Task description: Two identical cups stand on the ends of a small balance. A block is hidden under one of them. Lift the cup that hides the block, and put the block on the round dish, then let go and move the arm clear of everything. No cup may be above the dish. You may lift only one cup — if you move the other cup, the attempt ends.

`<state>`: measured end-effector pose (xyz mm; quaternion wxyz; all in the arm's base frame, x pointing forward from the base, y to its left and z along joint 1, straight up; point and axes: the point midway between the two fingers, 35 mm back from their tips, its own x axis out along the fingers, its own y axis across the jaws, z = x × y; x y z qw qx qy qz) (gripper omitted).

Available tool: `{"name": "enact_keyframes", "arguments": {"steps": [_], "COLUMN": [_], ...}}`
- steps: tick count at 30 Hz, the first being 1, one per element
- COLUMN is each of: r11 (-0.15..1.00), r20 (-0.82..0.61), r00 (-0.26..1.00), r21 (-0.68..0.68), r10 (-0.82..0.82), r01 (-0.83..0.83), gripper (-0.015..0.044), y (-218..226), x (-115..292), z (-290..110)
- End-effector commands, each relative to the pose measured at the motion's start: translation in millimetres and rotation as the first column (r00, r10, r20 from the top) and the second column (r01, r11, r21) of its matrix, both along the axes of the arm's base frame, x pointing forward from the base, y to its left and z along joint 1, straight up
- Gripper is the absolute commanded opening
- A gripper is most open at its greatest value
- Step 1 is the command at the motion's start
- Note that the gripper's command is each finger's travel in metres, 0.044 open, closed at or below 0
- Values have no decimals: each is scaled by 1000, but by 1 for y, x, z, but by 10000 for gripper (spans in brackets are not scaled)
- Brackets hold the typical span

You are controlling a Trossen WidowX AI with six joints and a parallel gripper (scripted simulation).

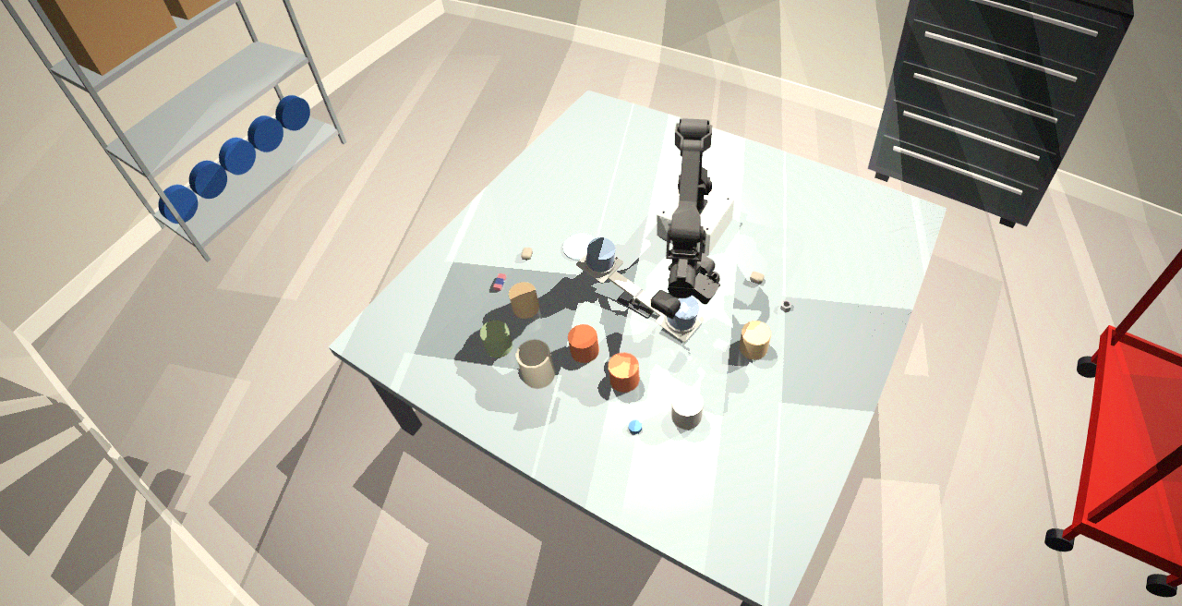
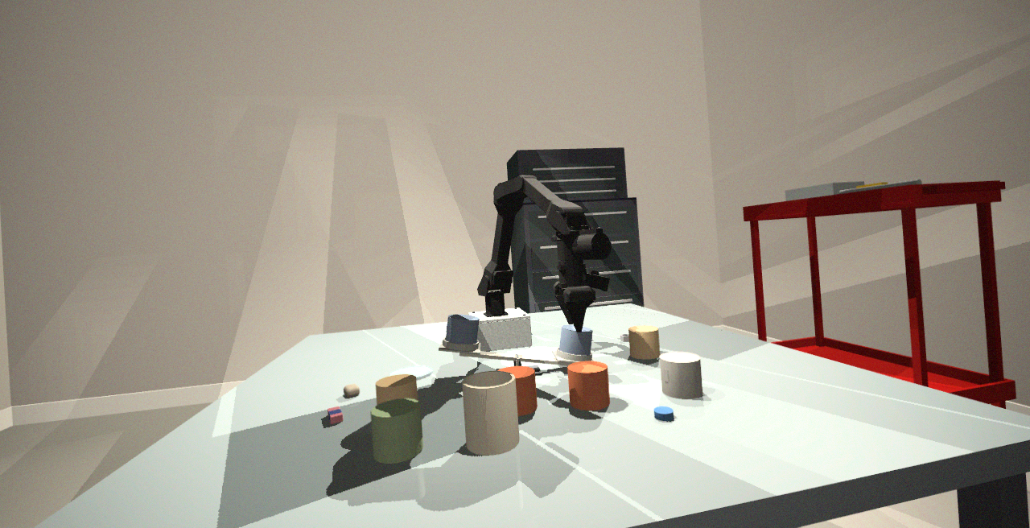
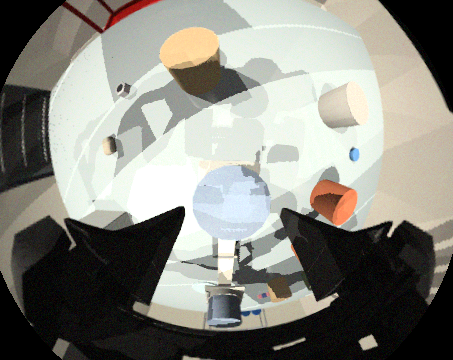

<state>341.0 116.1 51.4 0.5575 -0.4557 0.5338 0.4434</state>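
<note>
Two identical blue cups stand upside down on the ends of a small balance. My gripper is open and empty. It points straight down just above the right cup, one finger on each side, not touching it. The left cup stands alone on the other end. The white round dish lies flat on the table just beyond the left cup. The block is hidden.
Several loose cylinders stand in front of the balance: two orange ones, an open beige one, a green one, tan ones and a grey one. A small blue disc lies nearby.
</note>
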Motion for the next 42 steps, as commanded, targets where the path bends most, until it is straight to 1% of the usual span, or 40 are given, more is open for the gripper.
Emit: {"name": "enact_keyframes", "arguments": {"steps": [1,27,31,36,42], "r11": [1000,1000,1000,1000,1000], "r20": [-4,-4,-4,-4,-4], "r00": [1000,1000,1000,1000,1000], "r21": [4,3,3,3,3], "r10": [5,5,5,5,5], "r01": [-5,-5,-5,-5,-5], "gripper": [440,440,335,302,144], "y": [1,1,1,1,1], "x": [0,-1,-1,-1,0], "z": [-7,-46,-46,-46,-43]}}
